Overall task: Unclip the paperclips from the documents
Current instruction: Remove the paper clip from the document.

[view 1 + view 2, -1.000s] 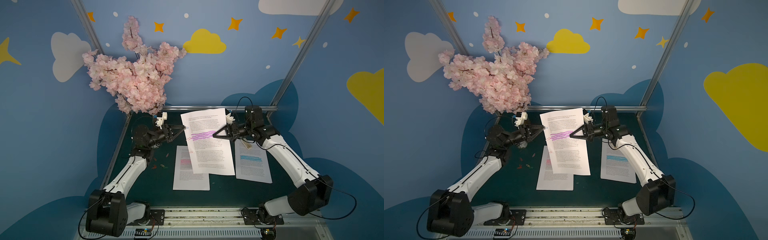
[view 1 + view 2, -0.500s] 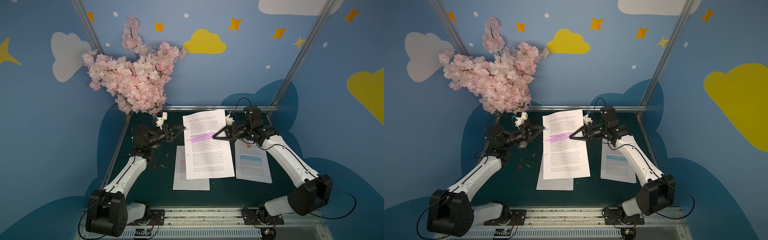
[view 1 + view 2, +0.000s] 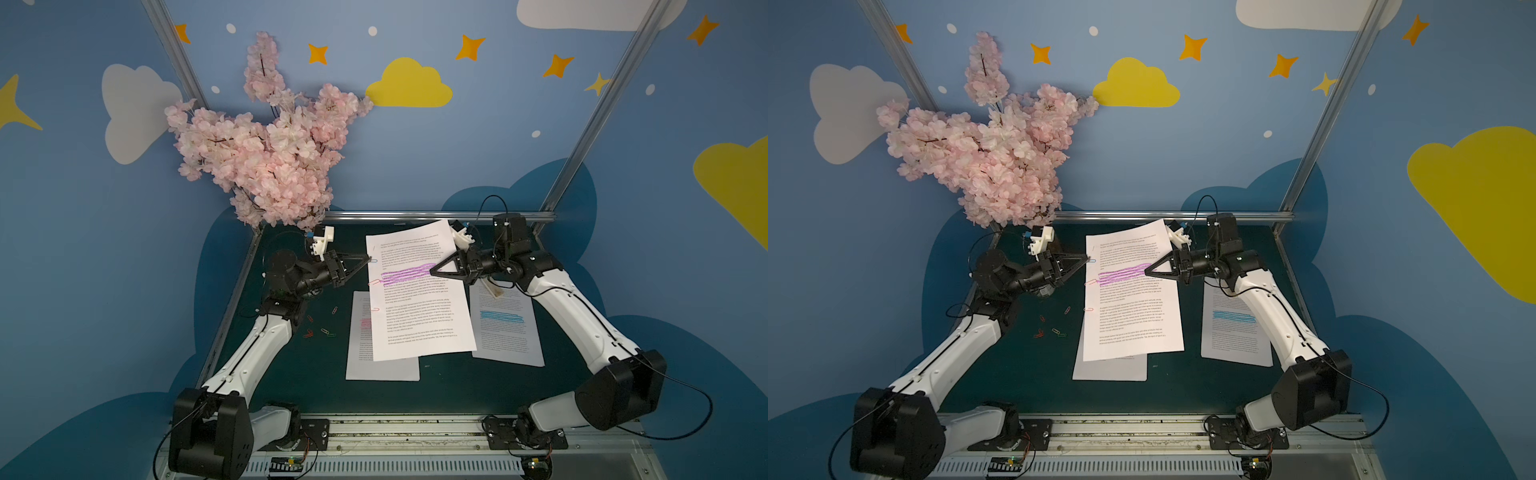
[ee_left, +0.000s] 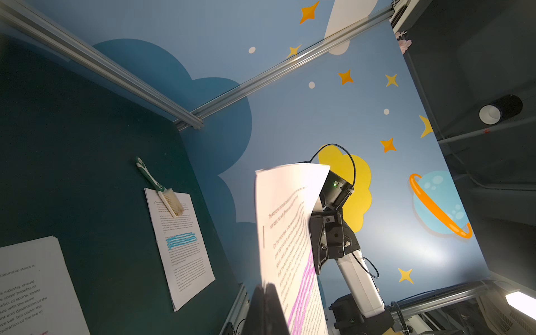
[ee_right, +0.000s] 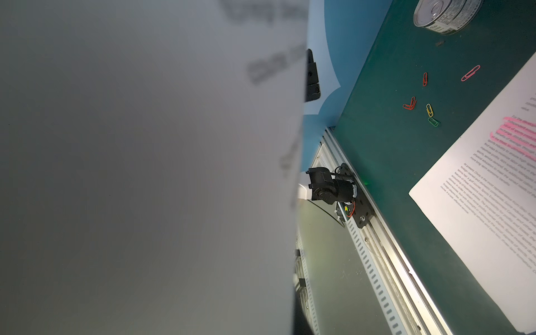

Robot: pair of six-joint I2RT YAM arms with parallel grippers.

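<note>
The purple-banded document [image 3: 419,324] is raised off the green mat [image 3: 299,374]. The right gripper [image 3: 432,272] clamps it beside the highlighter band, jaws closed on the sheet. The left gripper [image 3: 369,258] has its jaws fully together at the sheet's left edge, at a blue paperclip [image 3: 374,261]; whether the wire lies between the pads cannot be told. An upper pink paperclip [image 3: 374,282] and a lower pink paperclip [image 3: 375,309] sit on the same edge. Loose paperclips [image 5: 429,110] in red, yellow, green and pink lie on the mat. The pink-banded document [image 3: 382,370] lies flat, partly beneath the raised sheet; legible print includes "industry, should" and "social benefits of". The blue-banded document [image 3: 507,332] lies flat with a brush [image 4: 159,188] across its top edge. One container: a tin can [image 5: 443,14], pull-tab lid in place, contents hidden, label illegible.
</note>
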